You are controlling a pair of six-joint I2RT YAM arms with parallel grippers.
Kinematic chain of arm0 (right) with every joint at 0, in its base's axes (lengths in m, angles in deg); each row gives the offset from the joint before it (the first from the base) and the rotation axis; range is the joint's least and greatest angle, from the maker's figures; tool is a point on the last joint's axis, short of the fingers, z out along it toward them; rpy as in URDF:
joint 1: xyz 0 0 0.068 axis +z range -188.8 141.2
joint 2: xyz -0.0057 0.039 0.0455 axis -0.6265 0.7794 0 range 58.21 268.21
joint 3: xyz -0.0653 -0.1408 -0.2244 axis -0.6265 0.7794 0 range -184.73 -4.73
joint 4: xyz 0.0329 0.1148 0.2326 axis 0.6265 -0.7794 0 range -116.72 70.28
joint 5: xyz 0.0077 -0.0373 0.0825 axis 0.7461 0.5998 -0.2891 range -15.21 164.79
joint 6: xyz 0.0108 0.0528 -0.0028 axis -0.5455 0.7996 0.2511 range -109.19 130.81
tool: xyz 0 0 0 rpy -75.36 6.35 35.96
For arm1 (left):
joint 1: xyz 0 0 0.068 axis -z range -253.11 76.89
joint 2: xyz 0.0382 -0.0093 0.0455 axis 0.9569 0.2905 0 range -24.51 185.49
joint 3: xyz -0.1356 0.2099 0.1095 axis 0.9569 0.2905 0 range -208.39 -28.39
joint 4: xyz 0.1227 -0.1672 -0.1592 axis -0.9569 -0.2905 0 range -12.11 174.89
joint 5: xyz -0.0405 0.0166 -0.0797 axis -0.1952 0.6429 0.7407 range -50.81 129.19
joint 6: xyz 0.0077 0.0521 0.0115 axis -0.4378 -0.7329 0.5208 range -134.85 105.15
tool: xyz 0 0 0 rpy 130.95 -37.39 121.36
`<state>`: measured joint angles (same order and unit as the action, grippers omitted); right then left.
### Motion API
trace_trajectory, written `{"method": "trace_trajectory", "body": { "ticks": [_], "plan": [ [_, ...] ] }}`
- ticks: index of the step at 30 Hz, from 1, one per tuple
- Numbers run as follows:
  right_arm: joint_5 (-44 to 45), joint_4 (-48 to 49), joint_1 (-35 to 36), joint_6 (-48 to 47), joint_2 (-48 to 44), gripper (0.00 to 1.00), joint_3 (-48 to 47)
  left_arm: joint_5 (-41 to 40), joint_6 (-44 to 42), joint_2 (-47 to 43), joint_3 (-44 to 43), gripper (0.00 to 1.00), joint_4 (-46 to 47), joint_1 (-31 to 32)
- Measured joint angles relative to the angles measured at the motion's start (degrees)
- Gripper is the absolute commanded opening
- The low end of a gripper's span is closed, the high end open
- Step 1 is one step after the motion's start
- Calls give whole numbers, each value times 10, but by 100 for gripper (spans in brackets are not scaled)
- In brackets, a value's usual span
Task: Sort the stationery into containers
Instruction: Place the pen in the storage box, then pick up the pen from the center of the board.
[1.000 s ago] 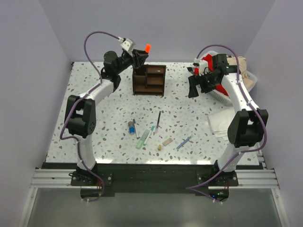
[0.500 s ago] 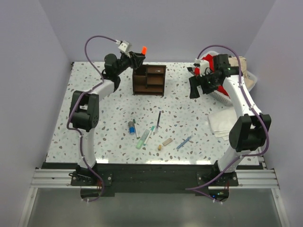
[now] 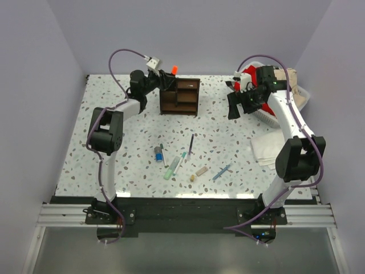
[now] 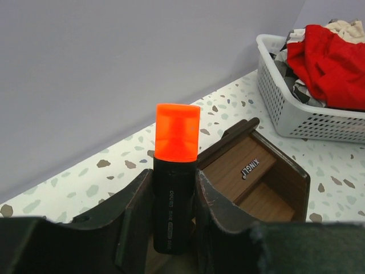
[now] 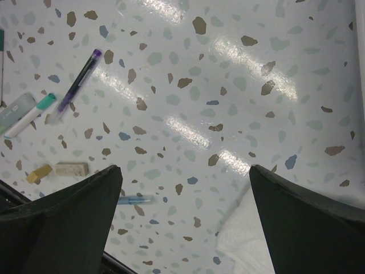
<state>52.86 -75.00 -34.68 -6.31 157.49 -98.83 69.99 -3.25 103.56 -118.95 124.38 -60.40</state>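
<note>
One orange-capped black marker, clamped in your left end effector beside organiser labelled "XINGL…"; your right end effector gapes wide, empty

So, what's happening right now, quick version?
Left gripper shut on orange-capped marker, just above organiser. Right gripper open, holding nothing. Nothing blocking the drop.

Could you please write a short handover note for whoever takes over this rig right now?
Left gripper shut on the orange-capped marker, held upright by the wooden organiser, not yet in.
Right gripper open, empty, over the table.
Done: no stationery visible in its compartments.
To do: this marker, then the blue-grey cylinder, dark blue pen, green-white marker, teal-tipped marker, light blue pen and tan erasers lying loose.
</note>
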Motion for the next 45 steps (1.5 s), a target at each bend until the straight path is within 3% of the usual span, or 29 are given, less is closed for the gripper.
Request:
{"method": "trace_trajectory", "body": {
  "ticks": [5, 12, 19, 22, 26, 29, 35, 40, 45],
  "plan": [
    [0, 0, 0, 2, 10, 99, 0, 0, -11, 0, 0, 66, -2, 0],
    [-1, 5, 0, 4, 19, 99, 0, 5, -16, -13, 12, 78, -17, -5],
    [-17, 7, 0, 4, 24, 99, 0, 37, -34, -158, 69, 79, -80, -17],
    [-31, 7, 0, -1, 33, 99, 0, 83, -120, -259, 73, 79, -185, -13],
    [-57, 10, 0, -9, 51, 99, 0, 110, -317, -367, 81, 76, -414, 24],
    [-78, 25, 2, -9, 67, 99, 0, 92, -404, -369, 91, 72, -572, 67],
    [-81, 77, 46, -68, 55, 99, 49, 15, -441, -275, 144, 71, -791, 118],
    [-91, 52, 179, -228, 0, 97, 130, -19, -421, -296, 185, 75, -818, 91],
    [-118, 30, 280, -352, -11, 91, 132, -42, -328, -355, 190, 79, -741, -64]
  ]
}}
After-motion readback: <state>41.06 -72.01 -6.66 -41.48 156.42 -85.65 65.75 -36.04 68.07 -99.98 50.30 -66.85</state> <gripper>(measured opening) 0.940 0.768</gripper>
